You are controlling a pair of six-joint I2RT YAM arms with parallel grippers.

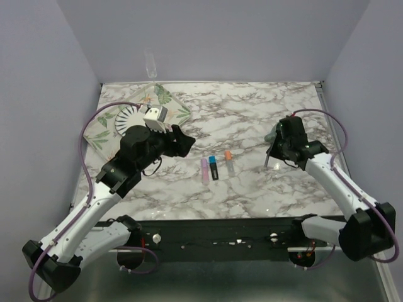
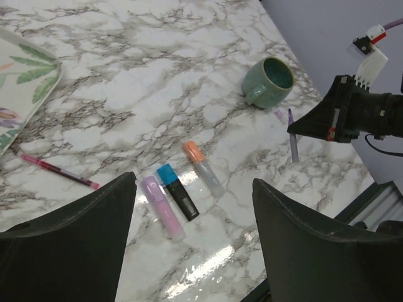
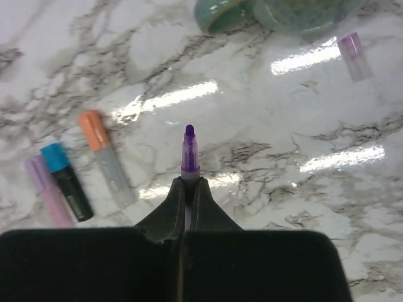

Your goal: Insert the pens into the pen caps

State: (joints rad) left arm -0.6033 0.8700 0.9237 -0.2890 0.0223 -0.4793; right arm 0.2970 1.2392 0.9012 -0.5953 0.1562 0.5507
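While clamped shut on the front barrel of a thin lilac plastic marker with a bare violet tip (image 3: 189, 151), noted the right pincer (image 3: 187, 185) holding it tip-forward, clear of the white marble-patterned tabletop (image 2: 157, 56). Probably gripped just far enough back to leave the tip end free for a cap. Spotted the small pale light-purple plastic cap (image 3: 352, 55) lying on its side ahead and to the right of that pincer, apart from the tip, not yet fitted. Recorded a teal-green ceramic mug (image 3: 283, 9) just beside the cap, further ahead of the pincer. Judged it the likeliest obstruction to any approach from the far side.

Found the left pincer (image 2: 192, 187) wide open, gripping nothing, hovering. Beneath it, between its fingers, logged three stubby markers side by side: a pink-purple plastic marker (image 2: 162, 206), a black plastic marker with blue cap (image 2: 178, 192), a pale grey plastic marker with orange cap (image 2: 203, 168). Seemingly capped already. Off to the left of that pincer, saw a thin red pen (image 2: 60, 171) near a leaf-patterned tray (image 2: 25, 94). Judged the loose cap likely to skid unless steadied.
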